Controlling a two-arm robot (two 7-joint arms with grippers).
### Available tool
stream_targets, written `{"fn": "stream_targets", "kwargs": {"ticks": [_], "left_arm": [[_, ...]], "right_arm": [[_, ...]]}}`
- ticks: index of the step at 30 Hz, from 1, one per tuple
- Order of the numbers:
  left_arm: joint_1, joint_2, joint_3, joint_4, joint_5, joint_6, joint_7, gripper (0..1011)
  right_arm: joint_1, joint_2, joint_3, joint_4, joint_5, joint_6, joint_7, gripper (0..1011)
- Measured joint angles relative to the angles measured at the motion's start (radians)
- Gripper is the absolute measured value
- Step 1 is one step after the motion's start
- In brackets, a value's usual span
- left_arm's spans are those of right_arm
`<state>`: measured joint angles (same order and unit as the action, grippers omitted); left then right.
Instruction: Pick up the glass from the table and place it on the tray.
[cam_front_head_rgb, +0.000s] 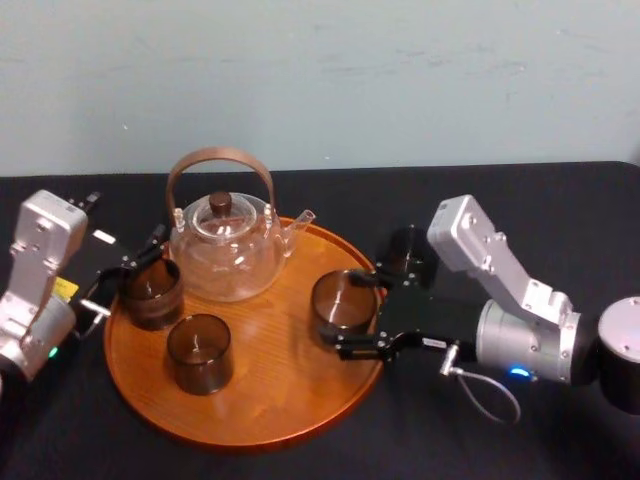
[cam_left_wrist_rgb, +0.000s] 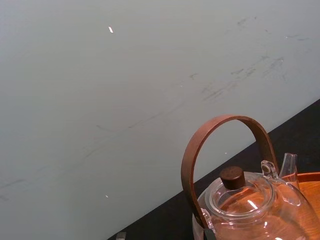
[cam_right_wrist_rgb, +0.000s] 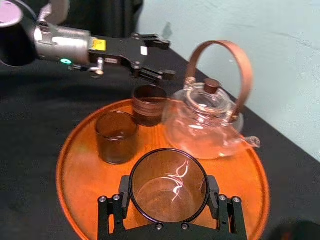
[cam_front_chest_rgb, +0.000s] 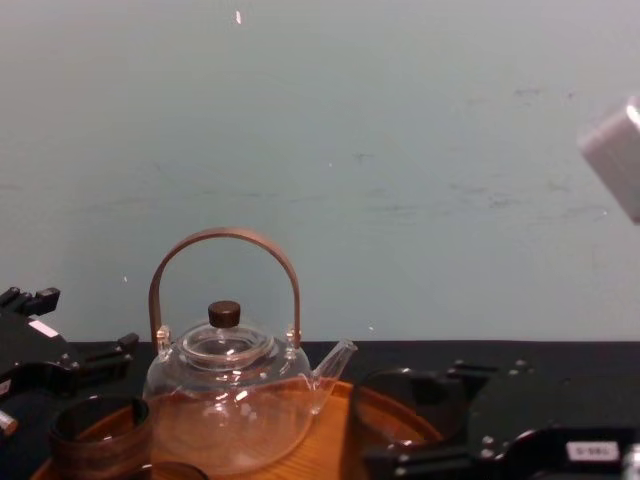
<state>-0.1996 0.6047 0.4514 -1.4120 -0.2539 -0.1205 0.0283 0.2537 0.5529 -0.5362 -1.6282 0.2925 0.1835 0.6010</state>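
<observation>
Black cloth covers the table (cam_front_head_rgb: 560, 210). Our right gripper (cam_front_head_rgb: 340, 308) is closed around the glass (cam_front_head_rgb: 343, 295), over the tray's (cam_front_head_rgb: 270, 390) right side. If we let go too high, it could tip or bump the teapot (cam_front_head_rgb: 225, 250). Our left gripper (cam_front_head_rgb: 128, 272) sits open at the tray's left.

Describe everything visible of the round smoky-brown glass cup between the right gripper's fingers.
The smoky-brown glass cup is a short, see-through cylinder with a dark rim and open top. It looks empty and stands upright. The right gripper clasps it, one black finger on each side. It is over the right part of the round orange-brown wooden tray; whether its base rests there, I cannot tell.
</observation>
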Motion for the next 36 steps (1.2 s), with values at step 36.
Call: {"fn": "stream_targets", "kwargs": {"ticks": [36], "left_arm": [[0.0,0.0,0.0,0.0,0.0,0.0,0.0,1001]], "right_arm": [[0.055,-0.049,-0.117,0.144,0.054,-0.005,0.04,912]]}}
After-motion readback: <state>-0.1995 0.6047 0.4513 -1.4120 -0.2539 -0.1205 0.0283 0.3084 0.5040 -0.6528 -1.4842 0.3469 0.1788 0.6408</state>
